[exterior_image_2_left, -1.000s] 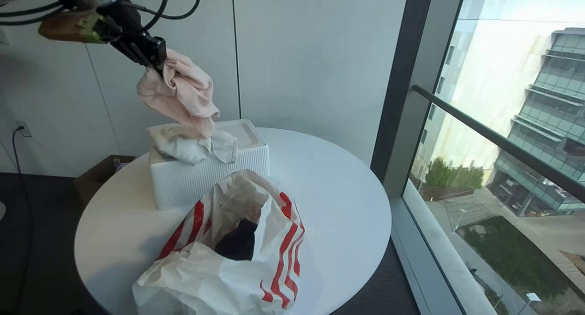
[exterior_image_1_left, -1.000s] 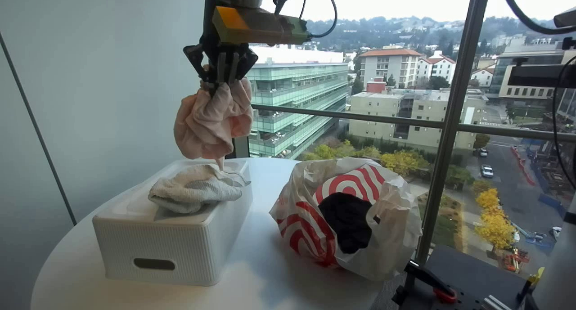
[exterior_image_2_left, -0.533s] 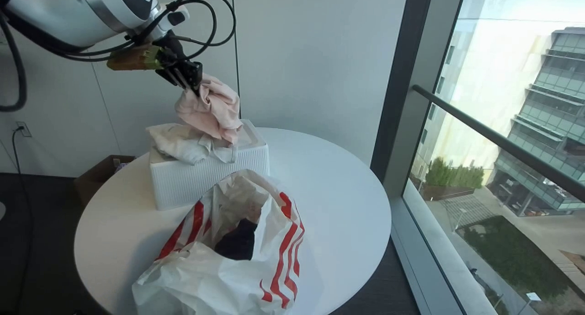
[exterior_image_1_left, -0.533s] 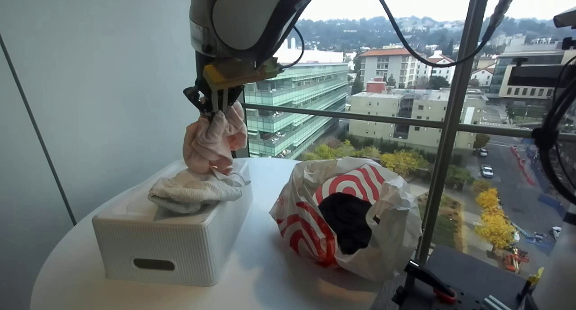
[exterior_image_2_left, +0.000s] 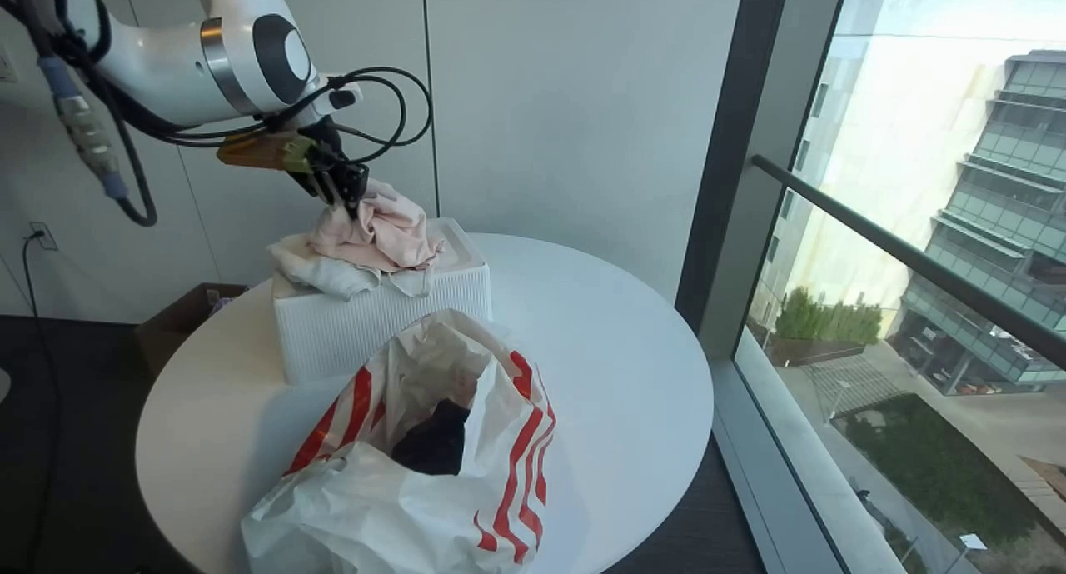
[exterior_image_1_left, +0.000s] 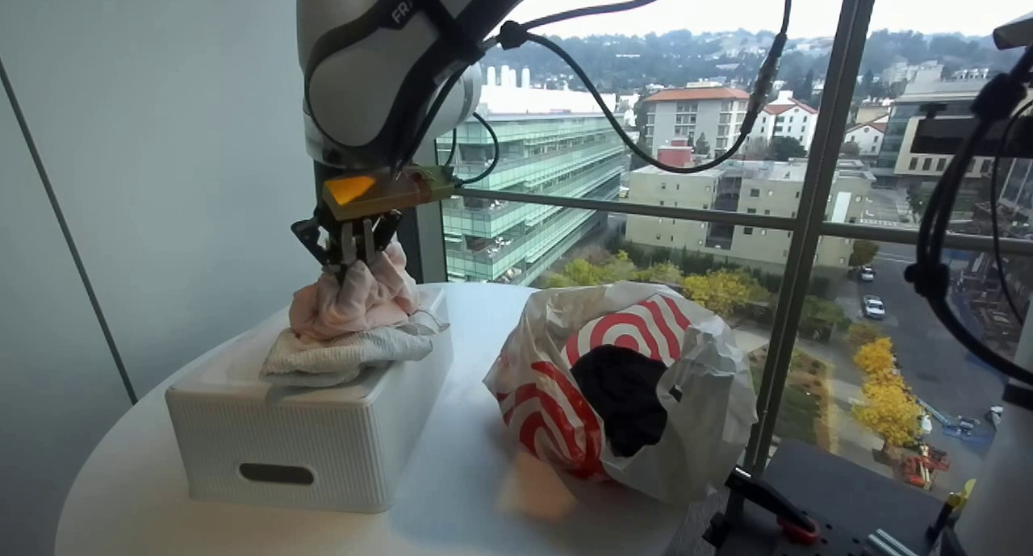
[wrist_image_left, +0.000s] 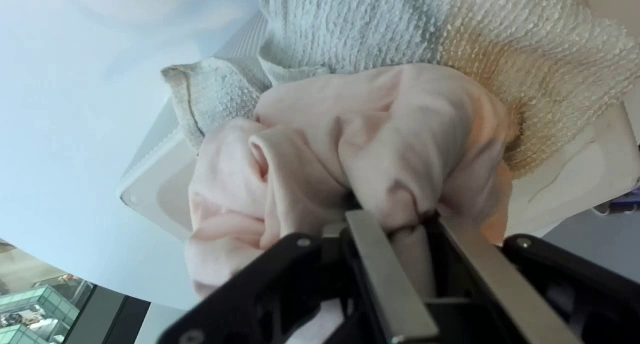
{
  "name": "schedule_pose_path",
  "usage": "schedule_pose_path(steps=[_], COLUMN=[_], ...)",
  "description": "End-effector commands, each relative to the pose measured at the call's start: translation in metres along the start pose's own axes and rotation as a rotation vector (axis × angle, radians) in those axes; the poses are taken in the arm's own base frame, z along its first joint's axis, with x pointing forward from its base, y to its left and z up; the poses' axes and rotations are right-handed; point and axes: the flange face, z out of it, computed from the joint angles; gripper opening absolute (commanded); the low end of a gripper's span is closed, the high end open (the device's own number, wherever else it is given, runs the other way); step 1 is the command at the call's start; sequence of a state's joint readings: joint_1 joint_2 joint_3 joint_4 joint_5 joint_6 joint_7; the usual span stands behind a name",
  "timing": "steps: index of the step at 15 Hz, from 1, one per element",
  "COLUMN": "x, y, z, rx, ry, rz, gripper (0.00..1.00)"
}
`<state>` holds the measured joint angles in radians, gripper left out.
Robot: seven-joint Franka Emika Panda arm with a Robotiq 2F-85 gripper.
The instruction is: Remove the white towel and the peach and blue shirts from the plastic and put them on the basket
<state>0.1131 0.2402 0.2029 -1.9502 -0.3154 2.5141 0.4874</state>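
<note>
Peach shirt (exterior_image_1_left: 355,307) over white towel (exterior_image_1_left: 347,357), the two lie bunched on the flat top of the basket (exterior_image_1_left: 278,427), the towel drooping slightly over one ribbed long side. Directly above the basket the gripper (wrist_image_left: 393,216) points down, its jaws narrow, with a fold of the peach shirt pinched between them so that the cloth rises to a soft peak there. Beside the basket, apart from it on the white table (exterior_image_2_left: 600,366), sits the plastic bag (exterior_image_1_left: 706,415) printed with red rings, its mouth gaping, and the blue shirt (exterior_image_1_left: 621,399) shows dark inside.
</note>
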Motion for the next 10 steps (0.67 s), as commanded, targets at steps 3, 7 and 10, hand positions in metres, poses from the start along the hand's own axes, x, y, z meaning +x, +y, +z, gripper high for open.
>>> schedule_pose_path(steps=[3, 7, 10], x=[-0.014, -0.039, -0.064], y=[-0.006, -0.005, 0.014], z=[-0.029, -0.074, -0.104], rx=[0.022, 0.085, 0.103], ry=[-0.060, -0.035, -0.063], rz=[-0.021, -0.023, 0.056], gripper=[0.74, 1.00, 1.00])
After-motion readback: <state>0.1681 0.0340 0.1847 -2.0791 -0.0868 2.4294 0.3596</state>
